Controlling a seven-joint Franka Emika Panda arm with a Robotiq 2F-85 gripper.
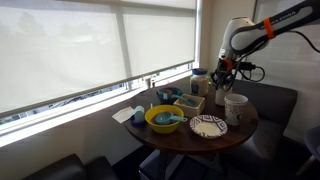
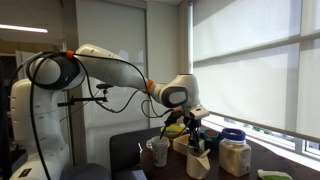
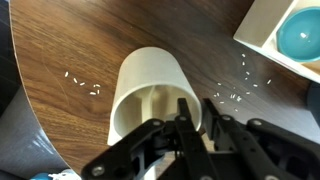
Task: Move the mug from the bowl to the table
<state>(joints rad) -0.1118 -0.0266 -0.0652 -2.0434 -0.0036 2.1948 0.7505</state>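
Note:
The small cream mug (image 3: pixel 150 90) stands on the round dark brown table (image 3: pixel 70 40). In the wrist view my gripper (image 3: pixel 198 112) comes down over its rim, one finger inside and one outside, opening around the wall. The mug also shows under the gripper in both exterior views (image 1: pixel 222 98) (image 2: pixel 197 163), with the gripper (image 1: pixel 224 84) (image 2: pixel 195 142) just above it. The shallow speckled bowl (image 1: pixel 208 126) lies empty at the table's front edge, apart from the mug.
A taller white cup (image 1: pixel 236 107) (image 2: pixel 158 150) stands beside the mug. A yellow bowl (image 1: pixel 163 119) with a blue spoon, a box (image 1: pixel 188 103) and a jar (image 2: pixel 235 155) crowd the table. A white dish with a teal inside (image 3: pixel 290 35) lies close by.

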